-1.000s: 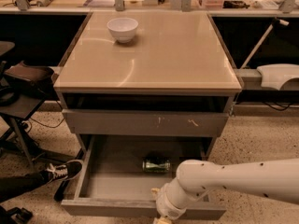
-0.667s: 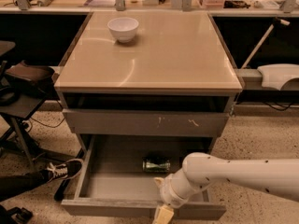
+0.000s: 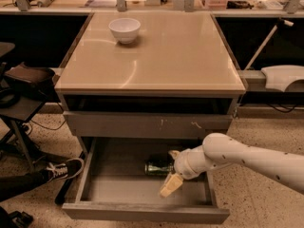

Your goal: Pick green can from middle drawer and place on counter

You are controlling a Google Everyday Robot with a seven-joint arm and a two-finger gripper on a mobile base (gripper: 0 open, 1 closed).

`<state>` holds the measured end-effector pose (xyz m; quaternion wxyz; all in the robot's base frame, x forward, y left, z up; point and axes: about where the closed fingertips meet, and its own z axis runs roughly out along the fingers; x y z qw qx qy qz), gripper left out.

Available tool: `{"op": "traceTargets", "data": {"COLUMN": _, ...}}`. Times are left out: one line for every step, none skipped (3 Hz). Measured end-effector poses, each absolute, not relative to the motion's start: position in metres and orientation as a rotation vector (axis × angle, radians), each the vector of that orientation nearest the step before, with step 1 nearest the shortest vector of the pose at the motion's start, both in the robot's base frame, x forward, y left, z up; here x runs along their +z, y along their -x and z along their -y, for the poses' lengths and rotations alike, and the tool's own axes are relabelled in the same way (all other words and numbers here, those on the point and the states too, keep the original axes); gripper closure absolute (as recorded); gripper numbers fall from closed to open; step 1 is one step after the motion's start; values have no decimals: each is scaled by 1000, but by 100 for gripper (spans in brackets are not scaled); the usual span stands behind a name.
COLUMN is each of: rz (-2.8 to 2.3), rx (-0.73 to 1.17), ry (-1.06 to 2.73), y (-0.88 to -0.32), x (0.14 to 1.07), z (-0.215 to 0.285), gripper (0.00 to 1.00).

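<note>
Down in the pulled-out middle drawer (image 3: 118, 190), your green can (image 3: 157, 167) lies on its side toward the back, so the arm reaches in low from the right. Your gripper (image 3: 172, 169) sits at the can's right end, fingers spread wide, one behind it and one in front, apparently not yet pinching. The counter (image 3: 166, 56) above carries a white bowl (image 3: 124, 29).

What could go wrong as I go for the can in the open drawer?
The green can lies on its side in the middle drawer, so it may roll away if the fingers nudge it. The gripper sits open at the can's right end; a grip that far off-centre could slip. Lifting out, the arm could catch the scuffed drawer front above.
</note>
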<state>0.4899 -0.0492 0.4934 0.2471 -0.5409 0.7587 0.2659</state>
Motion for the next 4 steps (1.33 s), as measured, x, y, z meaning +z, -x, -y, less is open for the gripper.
{"op": "traceTargets", "data": {"rz": -2062, "rx": 715, "ry": 1465, "y": -498, "x": 498, "z": 50, "gripper": 0}}
{"op": "traceTargets", "data": {"rz": -2028, "rx": 768, "ry": 1339, "y": -505, "x": 477, "z": 42, "gripper": 0}}
{"op": "traceTargets", "data": {"rz": -1940, "rx": 797, "ry": 1019, "y": -532, "x": 463, "z": 37, "gripper": 0}}
{"op": "traceTargets", "data": {"rz": -1933, "rx": 828, "ry": 917, "y": -531, "x": 444, "z": 27, "gripper": 0}}
